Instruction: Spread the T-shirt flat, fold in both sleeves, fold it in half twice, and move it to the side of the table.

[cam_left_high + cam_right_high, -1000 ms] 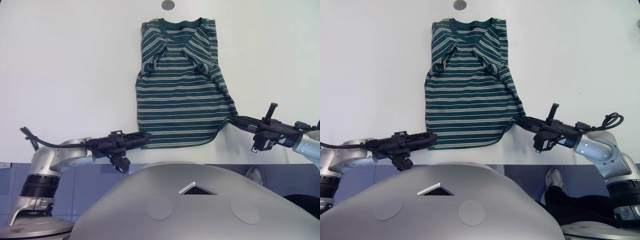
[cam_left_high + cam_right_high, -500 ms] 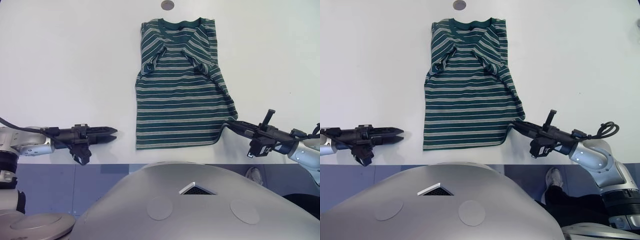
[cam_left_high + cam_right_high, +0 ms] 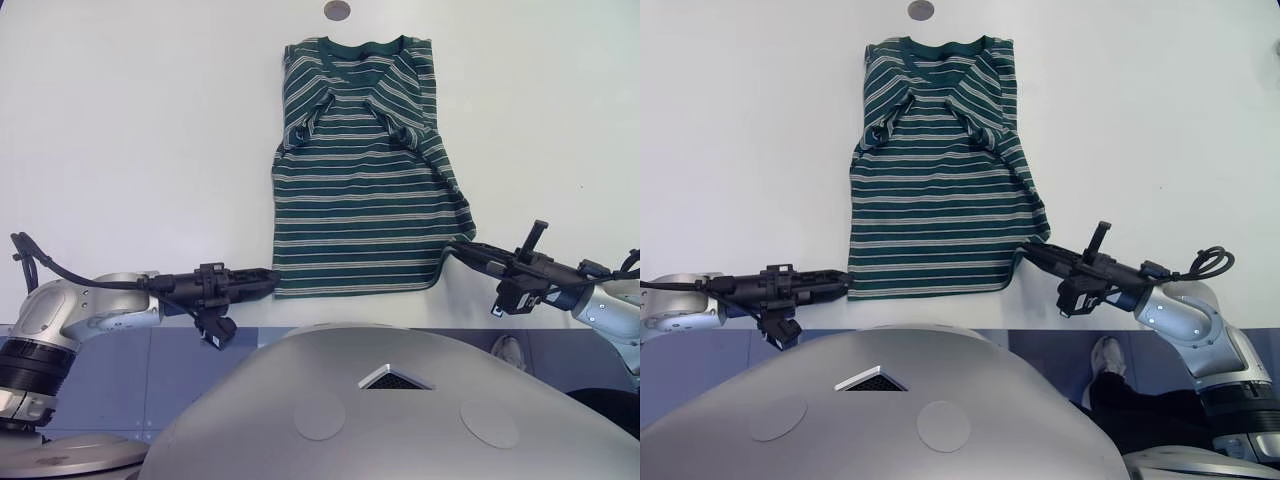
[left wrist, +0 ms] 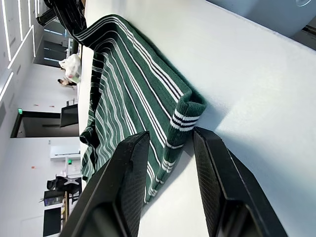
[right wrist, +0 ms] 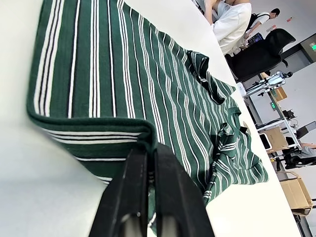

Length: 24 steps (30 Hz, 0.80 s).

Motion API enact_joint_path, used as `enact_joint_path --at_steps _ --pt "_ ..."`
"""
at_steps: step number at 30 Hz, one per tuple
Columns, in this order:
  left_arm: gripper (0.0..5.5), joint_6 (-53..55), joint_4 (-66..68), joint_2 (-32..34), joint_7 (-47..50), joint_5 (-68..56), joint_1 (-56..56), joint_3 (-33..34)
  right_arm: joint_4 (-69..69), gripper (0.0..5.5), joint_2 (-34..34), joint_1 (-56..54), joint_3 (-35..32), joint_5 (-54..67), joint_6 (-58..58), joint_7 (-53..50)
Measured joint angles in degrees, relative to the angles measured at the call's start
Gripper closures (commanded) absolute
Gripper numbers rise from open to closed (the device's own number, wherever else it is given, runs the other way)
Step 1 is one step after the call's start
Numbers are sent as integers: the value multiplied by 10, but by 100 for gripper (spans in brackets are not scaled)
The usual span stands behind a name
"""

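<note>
The green striped T-shirt point(image 3: 360, 170) lies on the white table point(image 3: 130, 150), collar far from me and both sleeves folded in over the chest. My left gripper point(image 3: 275, 275) is at the near left hem corner. It stands open in the left wrist view point(image 4: 170, 136), and the corner of the T-shirt point(image 4: 128, 74) sits between its fingers point(image 4: 133, 168). My right gripper point(image 3: 455, 243) is shut on the near right hem corner, which bunches a little. The right wrist view has that gripper point(image 5: 148, 148) pinching the folded edge of the T-shirt point(image 5: 123, 74).
A small grey round disc point(image 3: 337, 10) is set in the table just beyond the collar. Bare table lies to the left and right of the shirt. The table's front edge point(image 3: 120, 322) runs just under both grippers.
My left gripper swung away to the left, then came back to the shirt's near left corner. The right gripper kept its hold and drew slightly nearer to me.
</note>
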Motion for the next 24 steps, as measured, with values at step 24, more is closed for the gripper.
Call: enact_joint_path --at_steps 24 --pt "550 181 -33 -15 -252 -242 -93 -121 -61 550 -48 -4 11 79 83 76"
